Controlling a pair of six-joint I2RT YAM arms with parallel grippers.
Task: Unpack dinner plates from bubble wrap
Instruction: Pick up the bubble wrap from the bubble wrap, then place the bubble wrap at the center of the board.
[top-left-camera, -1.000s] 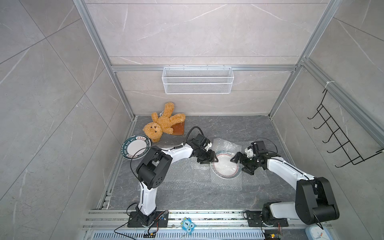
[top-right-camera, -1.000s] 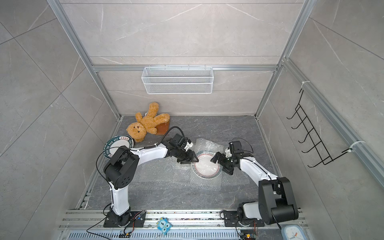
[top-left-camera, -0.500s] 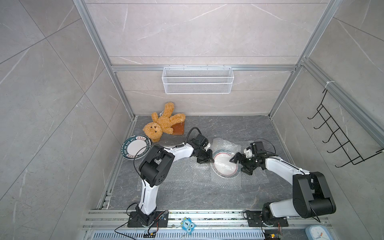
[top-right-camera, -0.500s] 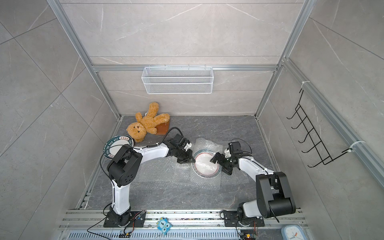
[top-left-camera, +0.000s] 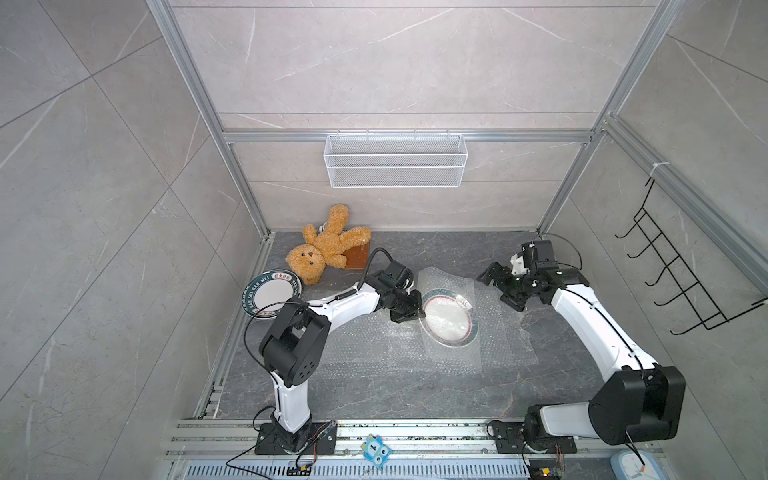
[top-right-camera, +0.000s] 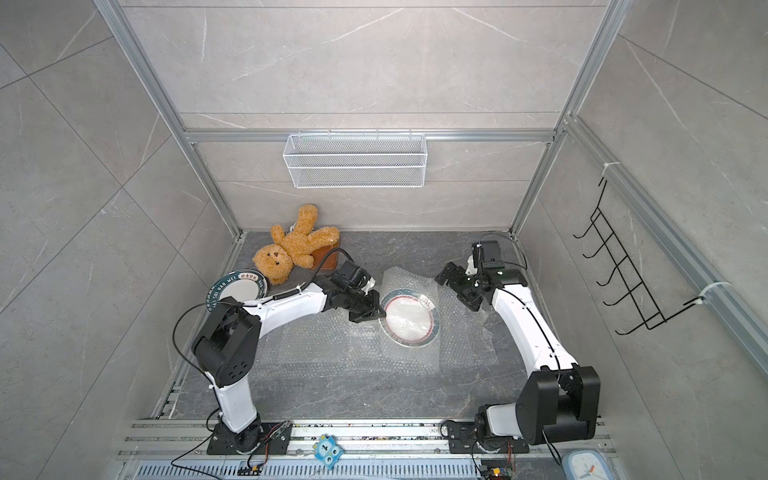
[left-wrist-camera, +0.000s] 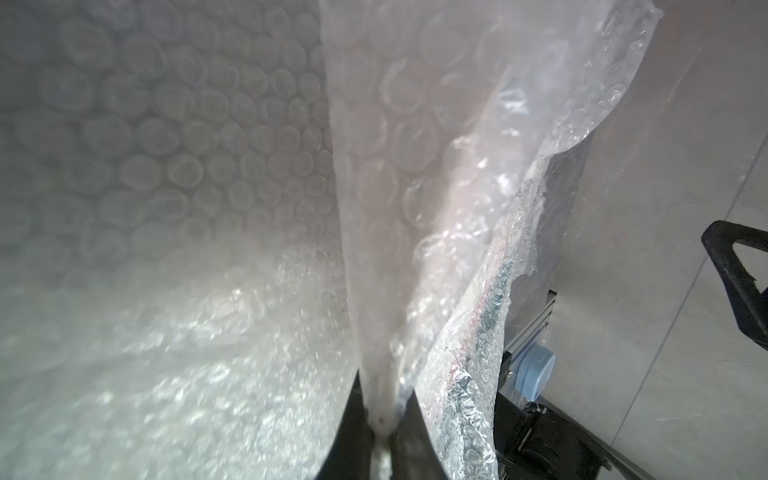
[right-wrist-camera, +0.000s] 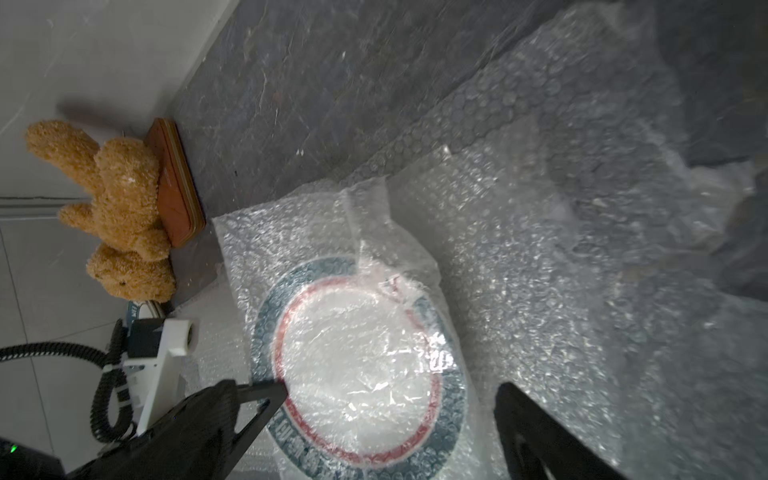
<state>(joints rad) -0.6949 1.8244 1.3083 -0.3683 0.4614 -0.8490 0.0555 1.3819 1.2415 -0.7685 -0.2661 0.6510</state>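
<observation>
- The left gripper (left-wrist-camera: 382, 432) is clamped tight on a thin fold of the bubble wrap (left-wrist-camera: 374, 166). The fold is at the left rim of the wrapped plate (top-left-camera: 446, 318), which lies flat near the middle of the bench (top-left-camera: 374, 399). In the left wrist view the green-and-red rim shows through the film just beside the fingers, so the pinch seems to hold film alone.
- The right gripper (top-left-camera: 498, 291) has its jaws spread wide and holds nothing. It hangs above the bench toward the back right corner, apart from the plate. With nothing pinning the plate, a pull on the fold likely drags plate and pouch together instead of parting them.
- The film is thin and slick, so a sharp tug may tear it or slip it out of the pinch.
- Lifting the fold high may tip the plate. It could then slide out and strike the hard bench.
- A drag toward the left edge may push the bundle into the unwrapped plate (top-left-camera: 270, 297) lying there. A drag toward the back left corner would push it into the teddy bear (top-left-camera: 324, 253) and brown slab (top-left-camera: 357, 259).
- Loose sheets (top-left-camera: 361, 349) lie under and around the pouch. They may bunch up, or the right gripper may catch the wrong layer.
- Which side of the pouch is open cannot be told, so a pull on a sealed edge frees nothing.
</observation>
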